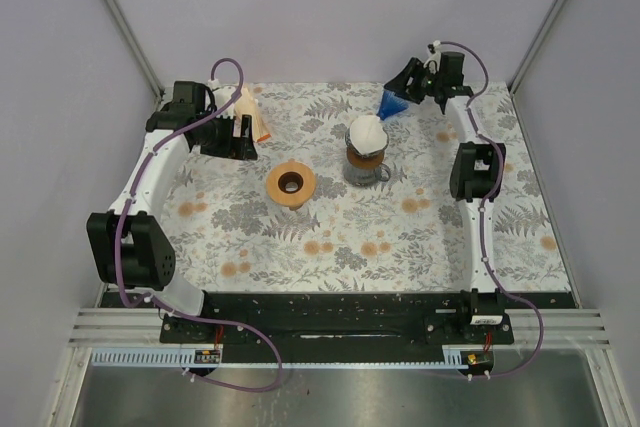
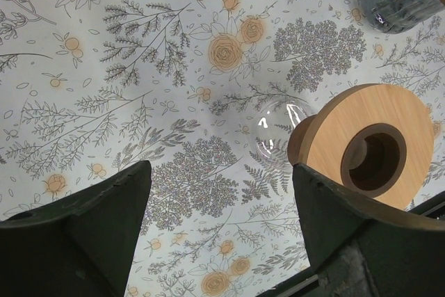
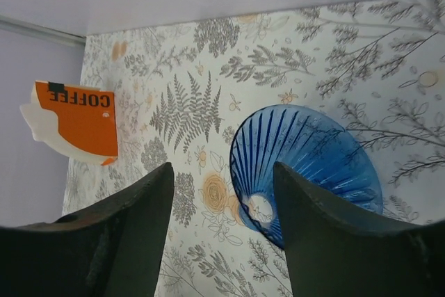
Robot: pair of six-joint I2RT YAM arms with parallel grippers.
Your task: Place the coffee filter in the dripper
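Currently right gripper (image 3: 222,172) is at back-right with jaws apart; the blue dripper (image 3: 306,165) sits tilted between the fingertips, no clamp visible. The coffee filter (image 1: 366,133), a white paper cone, stands in the glass carafe (image 1: 366,169), just in front of the dripper toward the arm bases, so the right arm is nearer to both. Left gripper (image 2: 221,168) hangs wide and empty beside the wooden ring (image 2: 334,123). Dripper likely needs righting first.
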